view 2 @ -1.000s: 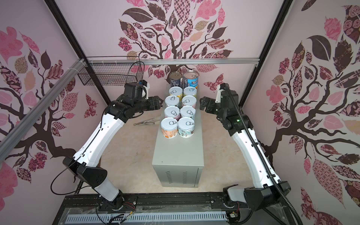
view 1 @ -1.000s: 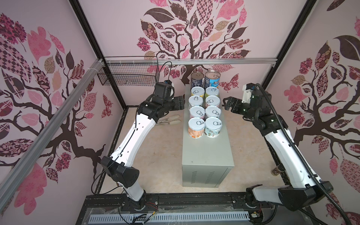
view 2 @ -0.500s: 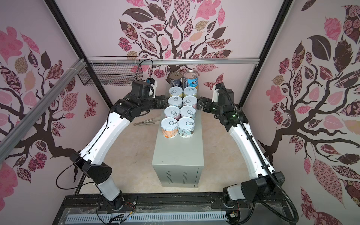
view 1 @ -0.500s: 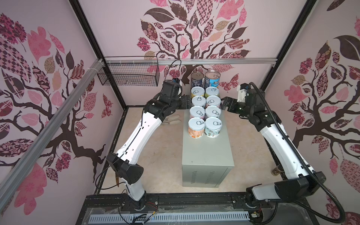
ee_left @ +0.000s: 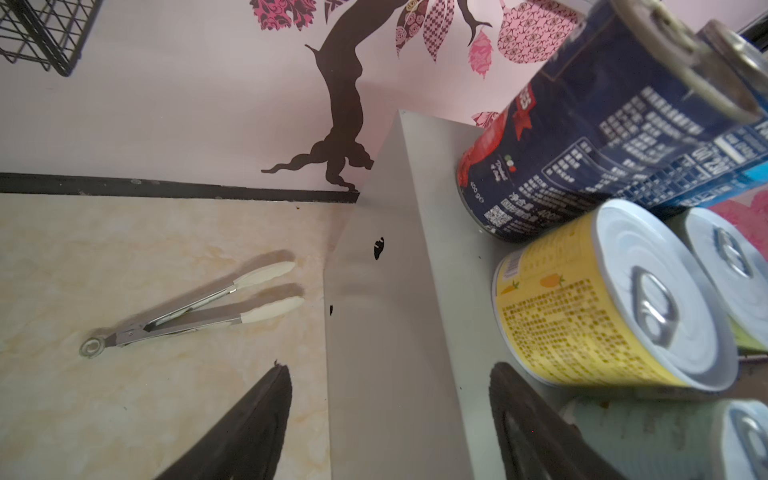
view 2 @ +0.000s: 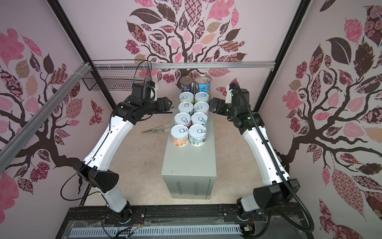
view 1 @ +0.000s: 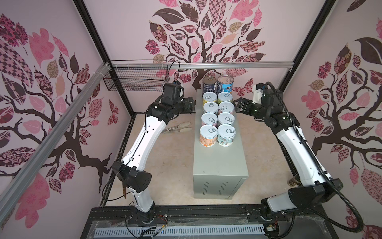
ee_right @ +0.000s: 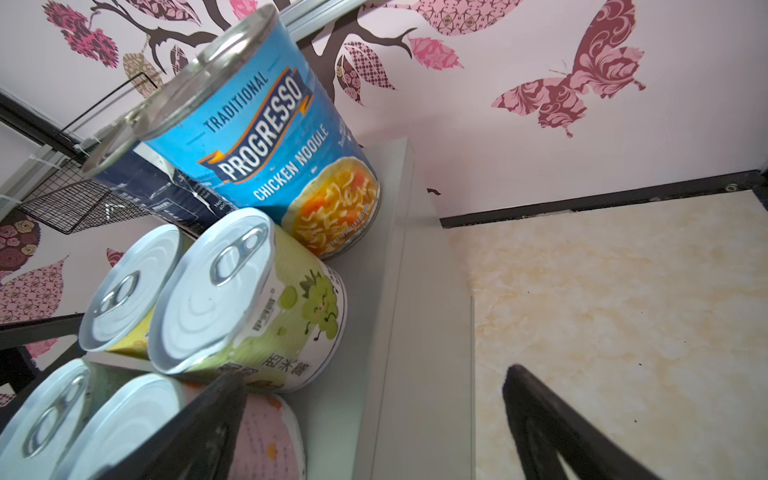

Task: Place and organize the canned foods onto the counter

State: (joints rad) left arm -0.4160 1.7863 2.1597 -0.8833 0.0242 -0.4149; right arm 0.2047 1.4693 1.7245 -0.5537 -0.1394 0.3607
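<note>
Pink tree-print walls all round, beige floor [view 1: 165, 165] underneath. All ten canned foods [view 1: 209, 119] are standing on the counter [view 1: 220, 163], two neat rows at the end away from its vents, with the tall pair rearmost. My left gripper [view 1: 189, 104] hovers just off the counter's left edge, parted and empty. My right gripper [view 1: 240, 104] does the same on the right edge, spread wide. Tongs [view 1: 177, 129] lie on the floor to the counter's left.

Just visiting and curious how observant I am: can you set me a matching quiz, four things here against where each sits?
Things: 1 tongs; 2 blue-label can; 3 wire basket; 4 orange-label can.
Places: A far end of the counter; B hanging from the metal rail; C on the beige floor; D nearest row on the counter.
Pairs: 1-C; 2-A; 3-B; 4-D.
</note>
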